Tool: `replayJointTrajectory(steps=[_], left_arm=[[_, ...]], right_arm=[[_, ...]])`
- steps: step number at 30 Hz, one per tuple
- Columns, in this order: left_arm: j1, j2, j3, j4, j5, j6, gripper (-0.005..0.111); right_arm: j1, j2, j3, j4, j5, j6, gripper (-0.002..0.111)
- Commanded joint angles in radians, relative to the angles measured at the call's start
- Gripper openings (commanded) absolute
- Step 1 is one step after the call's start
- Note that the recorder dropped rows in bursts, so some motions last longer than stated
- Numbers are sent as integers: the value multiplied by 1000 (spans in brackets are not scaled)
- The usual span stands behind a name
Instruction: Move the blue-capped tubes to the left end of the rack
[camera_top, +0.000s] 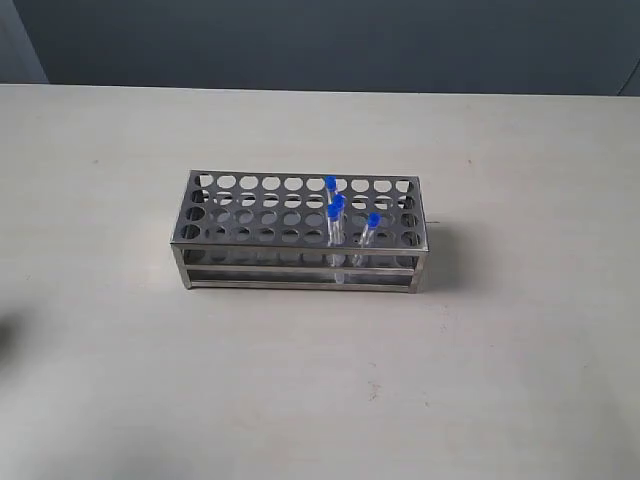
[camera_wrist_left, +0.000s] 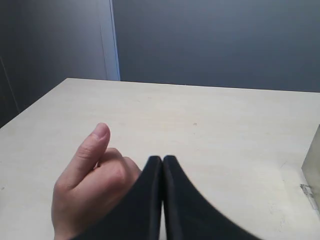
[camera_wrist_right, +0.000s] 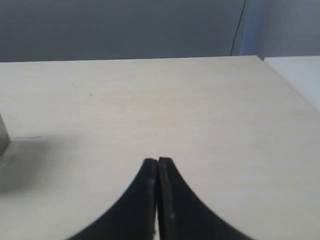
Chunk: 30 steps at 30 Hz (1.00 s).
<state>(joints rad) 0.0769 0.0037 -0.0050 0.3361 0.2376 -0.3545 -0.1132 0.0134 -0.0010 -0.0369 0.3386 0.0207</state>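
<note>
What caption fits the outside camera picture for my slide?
Four blue-capped tubes stand right of the middle in a shiny steel rack on a pale table.

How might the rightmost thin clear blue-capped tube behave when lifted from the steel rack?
The thin clear blue-capped tube looks slender and smooth: probably light, stiff, slippery. It sits tilted in the shiny steel rack, so it may snag.

My left gripper (camera_wrist_left: 163, 160) and right gripper (camera_wrist_right: 157, 161) are black; the blue-capped tubes (camera_top: 335, 226) are clear with bright blue caps, the rack (camera_top: 280, 245) shiny silver, patterned with round holes, the table (camera_top: 300, 380) pale beige
</note>
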Motion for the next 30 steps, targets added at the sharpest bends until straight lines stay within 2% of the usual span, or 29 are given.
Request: replayJointTrajectory(steps=[1,2,5,7,9,11,14,15,18,19,23,26,30], left_arm=[[-9,-4,3,-2,2,-2,0],[-9,-4,3,-2,2,-2,0],[-9,-4,3,-2,2,-2,0],[-9,-4,3,-2,2,-2,0],[-9,-4,3,-2,2,-2,0],[-9,-4,3,-2,2,-2,0],[-9,-4,3,-2,2,-2,0],[-9,-4,3,-2,2,-2,0],[-9,-4,3,-2,2,-2,0],[-9,-4,3,-2,2,-2,0],[-9,-4,3,-2,2,-2,0],[-9,-4,3,-2,2,-2,0],[-9,-4,3,-2,2,-2,0]], right_arm=[[-6,-4,1,-251,-55,-6,0],[-6,-4,1,-372,-148,-6,0],[-6,-4,1,-535,-442,-8,0],[-6,-4,-1,-538,-528,-10,0],[-6,-4,-6,-534,-687,0,0],[-6,-4,-6,-518,-828,120,0],[-6,-4,-6,-476,-1037,470,0],[-6,-4,-6,-450,-1084,513,0],[-6,-4,-4,-377,-1074,535,0],[-6,-4,-4,-378,-1034,596,0],[-6,-4,-4,-378,-742,829,0],[-6,-4,-4,-378,-533,847,0],[-6,-4,-4,-378,-513,847,0]])
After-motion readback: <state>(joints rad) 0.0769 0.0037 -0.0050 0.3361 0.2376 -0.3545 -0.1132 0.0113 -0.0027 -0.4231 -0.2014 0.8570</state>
